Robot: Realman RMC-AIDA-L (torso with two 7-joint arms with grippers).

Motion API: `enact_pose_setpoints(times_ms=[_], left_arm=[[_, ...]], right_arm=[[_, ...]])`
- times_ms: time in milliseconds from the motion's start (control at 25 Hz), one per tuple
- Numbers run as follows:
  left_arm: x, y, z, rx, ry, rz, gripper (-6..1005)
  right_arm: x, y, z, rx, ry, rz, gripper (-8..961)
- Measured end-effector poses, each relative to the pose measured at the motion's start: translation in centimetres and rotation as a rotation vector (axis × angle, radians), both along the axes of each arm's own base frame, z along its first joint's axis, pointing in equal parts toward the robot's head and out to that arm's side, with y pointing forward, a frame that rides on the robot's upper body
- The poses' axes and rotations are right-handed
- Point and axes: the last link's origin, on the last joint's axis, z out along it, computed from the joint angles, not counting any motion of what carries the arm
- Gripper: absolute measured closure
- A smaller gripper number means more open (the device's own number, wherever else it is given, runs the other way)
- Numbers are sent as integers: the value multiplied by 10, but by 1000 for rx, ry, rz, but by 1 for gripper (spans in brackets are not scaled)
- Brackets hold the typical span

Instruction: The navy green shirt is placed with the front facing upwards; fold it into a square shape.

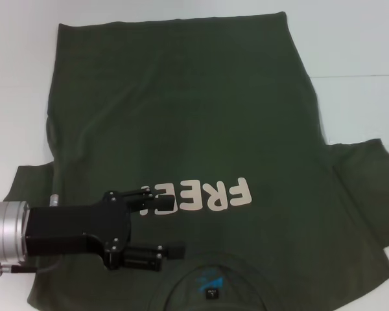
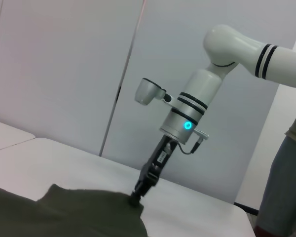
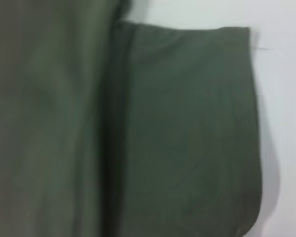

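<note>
Nearest, the black left gripper (image 1: 163, 220), jaws spread, is held over the dark olive-green cotton shirt (image 1: 201, 129), spread collar-near, hem far, on the white table (image 1: 356, 45); right gripper (image 2: 136, 197) is seen at its edge.

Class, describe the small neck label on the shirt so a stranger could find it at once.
Start at the large dark olive-green T-shirt spread on the white table. Below its pale "FREE" lettering, inside the collar at the robot's edge, sits the small dark neck label, the only black patch, beside blue print.
</note>
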Motion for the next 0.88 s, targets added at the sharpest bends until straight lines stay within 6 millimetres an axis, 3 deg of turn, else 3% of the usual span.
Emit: enact_pose_setpoints(times_ms=[280,560,720,880], left_arm=[[1,0,0,-8,-4,3,95],[3,1,1,-5,-11,-1,95],[5,3,1,-2,-13,-4,95],[6,4,1,-1,-12,-5,95]], right_arm=[[18,3,19,106,-67,27,929],[19,12,25,159,-96,65,928],[4,20,21,149,-72,112,928],[-33,26,11,122,55,210,928]])
